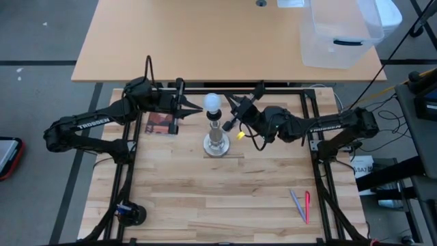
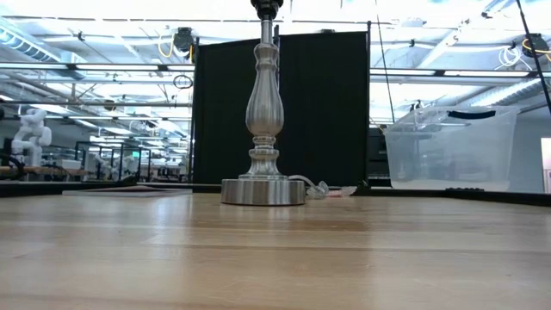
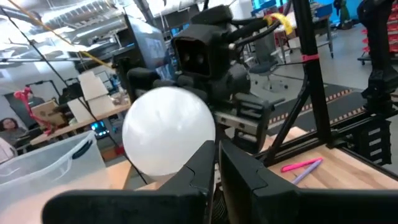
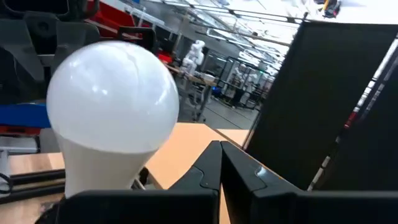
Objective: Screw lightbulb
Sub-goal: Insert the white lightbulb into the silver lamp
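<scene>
Left gripper (image 1: 195, 107): fingers pressed together on nothing, tips just beside the lightbulb on its left-edge side.
Right gripper (image 1: 231, 102): fingers likewise closed and empty, just off the bulb toward the right edge.
Lightbulb (image 1: 213, 102): white, upright atop the lamp stand (image 1: 217, 140), between the 2 grippers, near the bench's far edge at mid-width.
Bench (image 1: 205, 198): 2 pens (image 1: 301, 205) lie toward the near right corner.
Beyond: clear plastic bin (image 1: 338, 34) on the farther table.
</scene>
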